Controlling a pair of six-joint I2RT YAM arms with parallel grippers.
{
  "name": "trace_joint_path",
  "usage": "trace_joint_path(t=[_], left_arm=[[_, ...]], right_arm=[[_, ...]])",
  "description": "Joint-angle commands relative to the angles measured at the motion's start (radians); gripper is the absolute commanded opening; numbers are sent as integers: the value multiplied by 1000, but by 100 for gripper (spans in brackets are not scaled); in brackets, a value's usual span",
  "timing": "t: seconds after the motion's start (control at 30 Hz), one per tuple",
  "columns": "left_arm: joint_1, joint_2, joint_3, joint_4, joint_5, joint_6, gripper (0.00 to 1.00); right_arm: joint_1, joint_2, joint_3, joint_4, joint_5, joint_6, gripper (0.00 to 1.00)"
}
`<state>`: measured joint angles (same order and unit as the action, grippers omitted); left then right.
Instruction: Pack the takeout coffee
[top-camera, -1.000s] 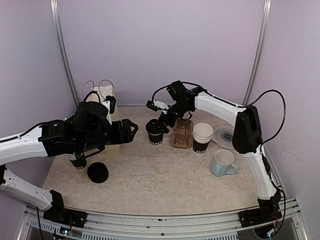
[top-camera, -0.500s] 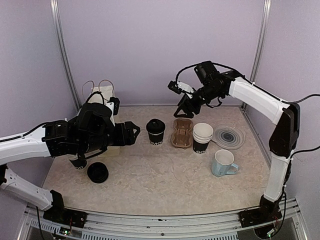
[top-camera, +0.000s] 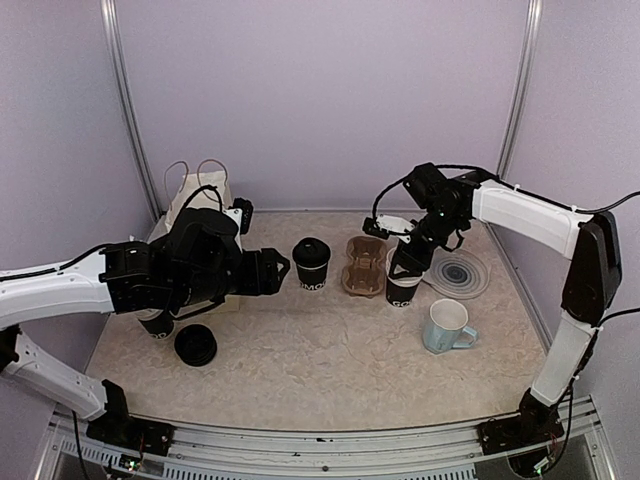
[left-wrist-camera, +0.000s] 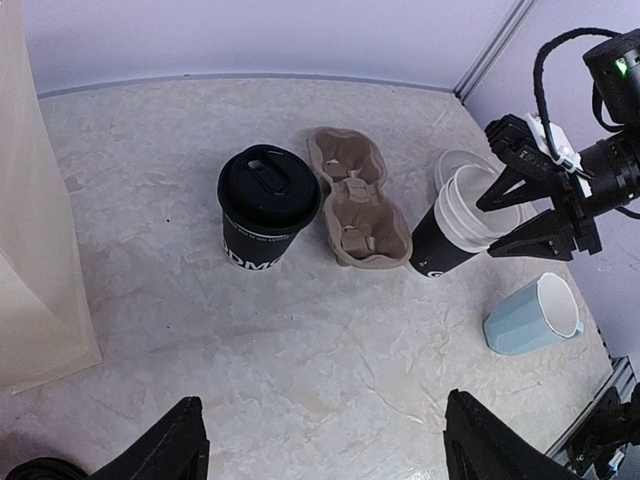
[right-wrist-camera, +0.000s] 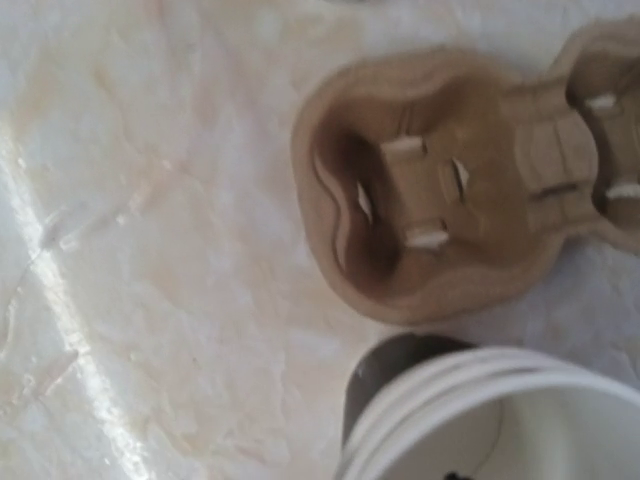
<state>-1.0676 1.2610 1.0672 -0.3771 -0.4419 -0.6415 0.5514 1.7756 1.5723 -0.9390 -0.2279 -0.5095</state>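
Note:
One takeout coffee cup, black with its lid on, stands left of the brown cardboard carrier. A stack of open black cups with white insides stands right of the carrier. My right gripper hangs at the stack's top with its jaws spread, one finger over the inside of the rim and one outside. My left gripper hovers open and empty, left of the lidded cup.
A light-blue mug stands near right. A clear round stack lies behind it. The paper bag stands at the back left. A black lid and another black cup sit under my left arm.
My right arm left the lidded cup, rose, and swung right and down onto the open cup stack, its jaws narrowing. My left gripper crept slightly right.

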Motion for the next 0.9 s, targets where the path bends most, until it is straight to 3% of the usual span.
trace_joint_path(t=[0.0, 0.17, 0.3, 0.43, 0.67, 0.87], left_arm=[[-6, 8, 24, 21, 12, 11, 79], [-6, 5, 15, 24, 12, 8, 79], [-5, 9, 14, 24, 11, 9, 79], [-6, 12, 10, 27, 11, 11, 79], [-5, 21, 8, 29, 17, 11, 79], [-8, 21, 8, 25, 21, 8, 79]], right_arm=[[-1, -24, 9, -11, 43, -5, 48], [-4, -7, 13, -22, 46, 1, 39], [-17, 8, 18, -36, 39, 8, 22], [-30, 9, 17, -39, 38, 15, 12], [-42, 5, 22, -28, 77, 14, 4], [-48, 17, 20, -14, 95, 14, 7]])
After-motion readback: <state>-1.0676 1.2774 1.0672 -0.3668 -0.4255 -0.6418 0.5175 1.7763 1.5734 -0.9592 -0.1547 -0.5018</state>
